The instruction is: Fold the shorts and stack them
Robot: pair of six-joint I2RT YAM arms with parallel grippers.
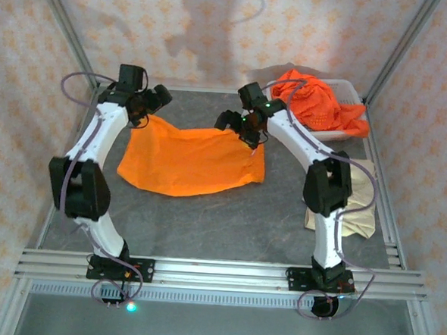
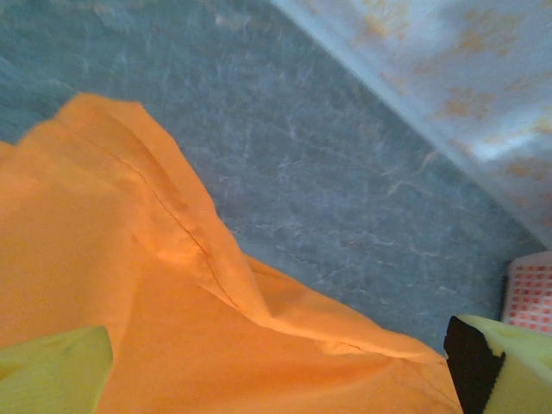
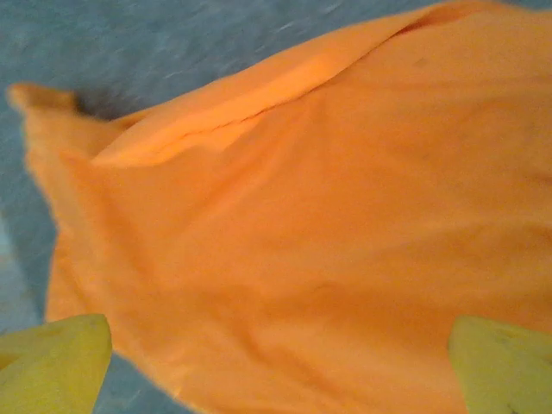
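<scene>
One pair of orange shorts (image 1: 190,162) lies spread flat in the middle of the grey table. My left gripper (image 1: 145,111) hovers open over its back left corner, and my right gripper (image 1: 239,129) stands open over its back right corner. In the left wrist view the orange cloth (image 2: 129,302) has a raised fold between my yellow fingertips (image 2: 52,371), and nothing is pinched by the left gripper (image 2: 285,379). The right wrist view shows the cloth (image 3: 302,241) under my open right gripper (image 3: 280,371). More orange shorts (image 1: 318,101) are heaped in the basket. A beige pair (image 1: 361,214) lies at the right.
A white mesh basket (image 1: 333,134) stands at the back right corner, and its edge (image 2: 530,293) appears in the left wrist view. Patterned walls and metal frame posts close in the table. Bare grey table (image 1: 205,223) lies in front of the spread shorts.
</scene>
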